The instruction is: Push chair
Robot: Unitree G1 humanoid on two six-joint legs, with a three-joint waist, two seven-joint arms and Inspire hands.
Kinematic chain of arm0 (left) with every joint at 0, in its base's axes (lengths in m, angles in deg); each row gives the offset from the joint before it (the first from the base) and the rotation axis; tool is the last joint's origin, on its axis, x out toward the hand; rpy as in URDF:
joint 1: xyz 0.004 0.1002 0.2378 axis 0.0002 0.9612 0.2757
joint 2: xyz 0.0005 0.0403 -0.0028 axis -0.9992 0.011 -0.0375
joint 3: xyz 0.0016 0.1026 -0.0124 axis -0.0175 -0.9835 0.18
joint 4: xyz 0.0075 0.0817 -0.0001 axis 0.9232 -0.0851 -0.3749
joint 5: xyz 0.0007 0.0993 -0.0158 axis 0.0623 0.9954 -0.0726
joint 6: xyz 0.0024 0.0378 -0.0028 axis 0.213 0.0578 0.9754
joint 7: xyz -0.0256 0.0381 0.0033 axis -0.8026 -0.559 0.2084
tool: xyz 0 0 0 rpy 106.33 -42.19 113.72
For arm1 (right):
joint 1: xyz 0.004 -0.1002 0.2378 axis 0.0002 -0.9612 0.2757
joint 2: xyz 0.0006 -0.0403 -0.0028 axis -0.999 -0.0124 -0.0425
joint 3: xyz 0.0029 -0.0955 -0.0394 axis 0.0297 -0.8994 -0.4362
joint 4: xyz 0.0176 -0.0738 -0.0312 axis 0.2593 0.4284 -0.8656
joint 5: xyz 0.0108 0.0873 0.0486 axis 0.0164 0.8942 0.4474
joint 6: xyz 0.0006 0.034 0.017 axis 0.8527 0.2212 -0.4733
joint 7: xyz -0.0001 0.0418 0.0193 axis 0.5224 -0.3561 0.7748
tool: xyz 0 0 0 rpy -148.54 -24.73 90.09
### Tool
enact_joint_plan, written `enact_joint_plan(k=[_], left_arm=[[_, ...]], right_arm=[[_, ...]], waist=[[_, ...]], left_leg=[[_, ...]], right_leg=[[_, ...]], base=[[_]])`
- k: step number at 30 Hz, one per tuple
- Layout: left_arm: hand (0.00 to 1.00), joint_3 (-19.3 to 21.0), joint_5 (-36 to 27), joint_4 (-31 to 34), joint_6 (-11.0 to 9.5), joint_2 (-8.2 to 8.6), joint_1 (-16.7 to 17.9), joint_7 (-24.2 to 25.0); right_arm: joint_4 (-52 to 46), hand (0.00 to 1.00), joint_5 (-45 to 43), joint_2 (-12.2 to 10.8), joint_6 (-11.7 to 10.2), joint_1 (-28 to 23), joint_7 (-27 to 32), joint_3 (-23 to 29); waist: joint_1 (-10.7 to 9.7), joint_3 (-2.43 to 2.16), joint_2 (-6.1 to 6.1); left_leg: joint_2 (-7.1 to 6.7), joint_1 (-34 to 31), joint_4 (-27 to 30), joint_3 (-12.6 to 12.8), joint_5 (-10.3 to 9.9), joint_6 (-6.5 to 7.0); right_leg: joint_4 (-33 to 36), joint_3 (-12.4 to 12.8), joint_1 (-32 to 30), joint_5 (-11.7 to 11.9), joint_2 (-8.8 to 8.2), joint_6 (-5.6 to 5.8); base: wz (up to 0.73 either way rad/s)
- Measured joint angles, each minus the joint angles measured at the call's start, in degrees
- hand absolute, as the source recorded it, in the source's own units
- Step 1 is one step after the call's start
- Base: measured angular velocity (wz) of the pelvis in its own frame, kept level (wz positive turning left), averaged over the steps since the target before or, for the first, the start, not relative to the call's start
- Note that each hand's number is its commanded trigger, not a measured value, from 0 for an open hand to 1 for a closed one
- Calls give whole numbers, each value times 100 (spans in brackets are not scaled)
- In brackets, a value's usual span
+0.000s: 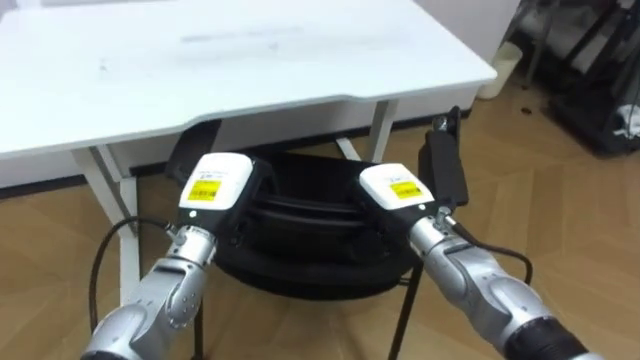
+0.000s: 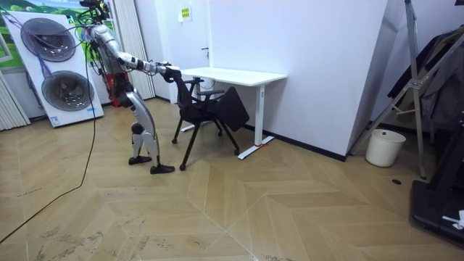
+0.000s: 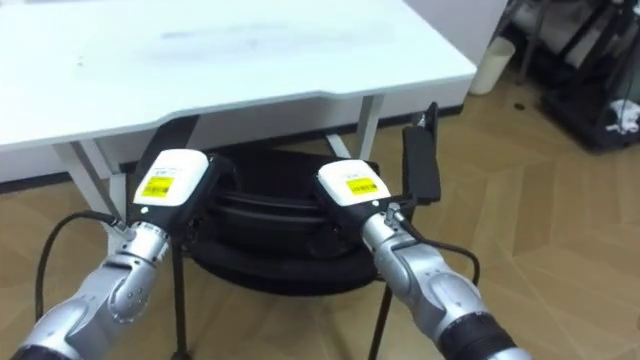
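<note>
Black, thin-legged chair (image 1: 300, 265) partly under desk (image 1: 250, 70); left hand (image 1: 213, 185), right hand (image 1: 398, 190) at backrest, grip impossible to tell.

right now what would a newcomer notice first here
The robot's left hand and right hand lie against the back of a black thin-legged chair, which stands at the white rectangular desk. In the room view, two white stacked round-door machines stand behind the robot.

- White desk (image 1: 250, 70) is standing just ahead of the left hand (image 1: 213, 182) and the right hand (image 1: 398, 187).
- White bin (image 1: 505, 65) is sitting on the wooden floor (image 1: 560, 220), well beyond the right hand and to its right.
- Two stacked washers (image 2: 58, 69) are standing well behind both hands.
</note>
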Motion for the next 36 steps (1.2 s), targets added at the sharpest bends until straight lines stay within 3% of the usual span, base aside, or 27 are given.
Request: enact_joint_plan(k=[1, 2, 4, 9, 10, 11, 14, 17, 19, 21, 22, 24, 25, 26, 28, 31, 36], left_arm=[[100, 0, 5, 24, 27, 57, -18, -8], [100, 5, 6, 79, 40, 58, -19, -38], [100, 33, 15, 130, 39, 62, -26, -68], [100, 51, 15, 144, -40, -100, -98, -89], [100, 62, 15, 151, -43, -139, -122, -104], [100, 66, 24, 126, -49, -164, -160, -114], [100, 41, 104, -91, -82, -104, -292, -115], [100, -20, 161, -138, 30, -16, -336, -96], [100, -20, 224, -135, 83, 11, -308, -113], [100, -18, 256, -128, 144, 59, -298, -108], [100, -15, 342, -108, 219, 117, -315, -85], [100, -24, 366, -108, 242, 154, -304, -66], [100, -24, 366, -98, 245, 188, -253, -59], [100, -22, 366, -45, 262, 197, -154, -60], [100, 19, 366, 136, 268, 158, 38, -46], [100, 25, 381, 206, 299, 149, 74, -47], [100, 30, 383, 357, 355, 128, 105, -61]], right_arm=[[-25, 100, 4, 57, -3, 14, 0, 17], [-56, 100, 13, 96, -22, 50, -7, 23], [-148, 100, 39, 144, -29, 57, -56, 34], [-234, 100, 122, 17, -2, 81, -276, 51], [-222, 100, 130, -35, 10, 112, -327, 57], [-210, 100, 130, -70, 27, 122, -354, 60], [-111, 100, 191, -71, 25, 122, -358, 60], [-56, 100, 192, -62, 4, 107, -362, 75], [-42, 100, 188, -52, -5, 101, -361, 77], [-48, 100, 153, -31, -8, 90, -362, 84], [-54, 100, 144, -26, -7, 77, -373, 131], [-22, 100, 143, -19, -8, 69, -377, 139], [-3, 100, 109, -20, -13, 50, -379, 137], [-5, 100, 60, -26, -29, 3, -377, 123], [-31, 100, 27, -47, -58, -39, -375, 80], [-64, 100, 31, -35, -52, -52, -368, 66], [-163, 100, -6, -28, -27, -47, -337, 69]], waist=[[-30, -23, 44], [-42, -27, 50], [-41, -16, 30], [42, 81, -161], [36, 118, -229], [27, 111, -267], [-16, 127, -294], [-232, 130, -315], [-273, 126, -324], [-390, 107, -381], [-417, 96, -428], [-309, 87, -489], [-125, 72, -477], [11, 7, -431], [44, -90, -412], [8, -133, -470], [49, -126, -467]], left_leg=[[111, 35, -75, -90, -20, -67], [203, 102, -210, -124, 0, -133], [302, 163, -352, -213, 34, -211], [496, 212, -173, -238, -34, -428], [570, 178, -59, -216, -87, -496], [650, 92, 131, -226, -169, -558], [787, -160, 670, -115, -220, -592], [934, -361, 906, 115, -136, -604], [936, -418, 897, 168, -21, -592], [868, -568, 897, 169, 146, -533], [767, -794, 874, 135, 266, -513], [569, -1163, 537, 123, 314, -494], [481, -1340, 282, 140, 589, -414], [428, -1431, 32, 81, 935, -385], [374, -1410, -210, -28, 1259, -338], [287, -1318, -440, -98, 1338, -352], [231, -1208, -493, -101, 1362, -269]], right_leg=[[-30, -90, 61, -47, 102, -61], [-19, -138, 80, -74, 180, -164], [48, -237, 84, -193, 251, -238], [392, -452, 121, -705, 293, -350], [456, -523, 144, -780, 324, -398], [490, -644, 174, -837, 347, -451], [480, -922, 322, -916, 343, -527], [362, -1329, 502, -980, 324, -577], [299, -1452, 544, -984, 282, -596], [230, -1525, 556, -993, 211, -607], [146, -1538, 552, -994, 179, -605], [92, -1508, 547, -990, 120, -587], [91, -1513, 567, -984, 91, -528], [59, -1559, 602, -1003, 100, -365], [87, -1580, 604, -1008, 103, -198], [105, -1532, 609, -1058, 63, -74], [95, -1517, 725, -1163, 34, 83]], base=[[29], [22], [21], [19], [35], [39], [48], [65], [39], [50], [29], [-15], [-66], [-65], [-27], [15], [4]])
